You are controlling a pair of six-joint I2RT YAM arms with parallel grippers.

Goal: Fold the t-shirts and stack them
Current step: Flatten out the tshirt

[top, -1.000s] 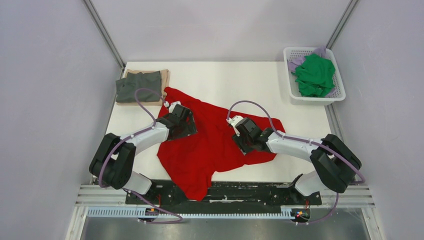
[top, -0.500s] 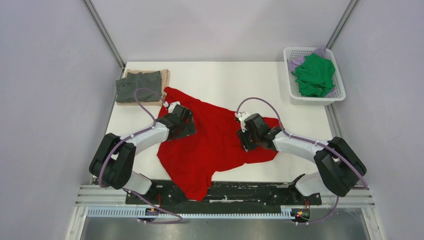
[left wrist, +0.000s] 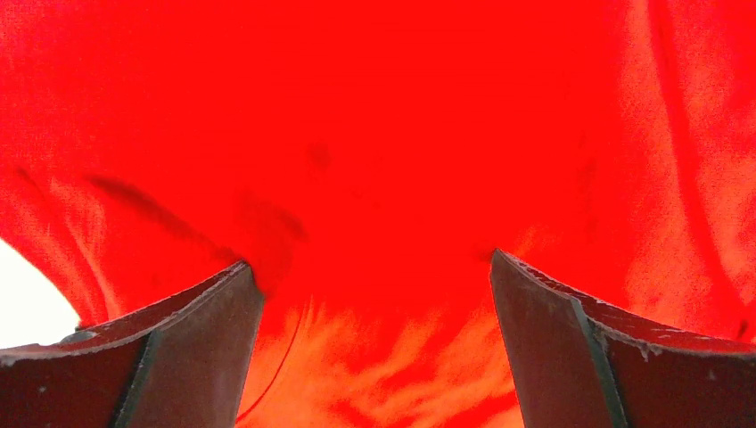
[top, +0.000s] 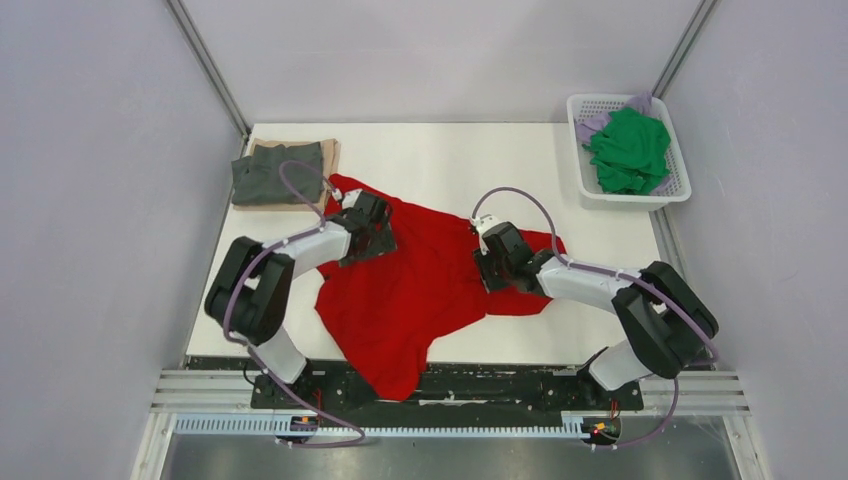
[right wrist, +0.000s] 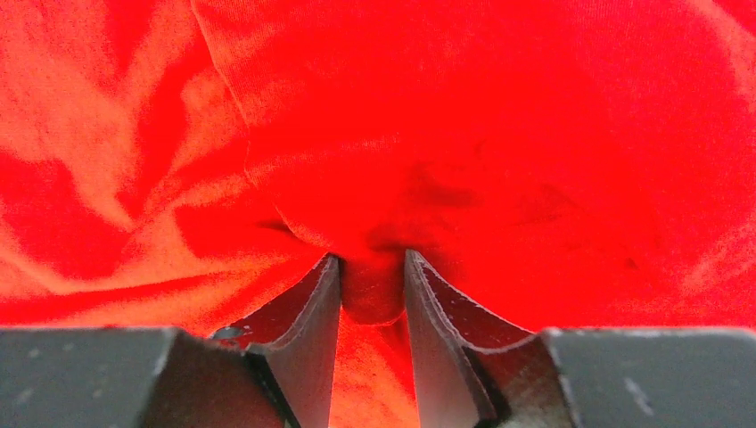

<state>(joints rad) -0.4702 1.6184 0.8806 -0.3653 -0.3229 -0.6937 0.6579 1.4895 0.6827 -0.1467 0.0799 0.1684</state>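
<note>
One red t-shirt [top: 420, 290] laid on desk [top: 450, 160].
Fold pinched between right fingers [right wrist: 299, 348]; left fingers [left wrist: 192, 339] spread open over it.

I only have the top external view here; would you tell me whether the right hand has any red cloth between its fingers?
Observer: Yes. In the right wrist view, a raised fold of the red shirt fills the gap between the right hand's fingers.
Operator: Thank you. Is the left hand gripping as well?
Observer: No. Its wrist view shows the left hand wide open, with the shirt spread beneath it and no fold gathered between the fingers.
</note>
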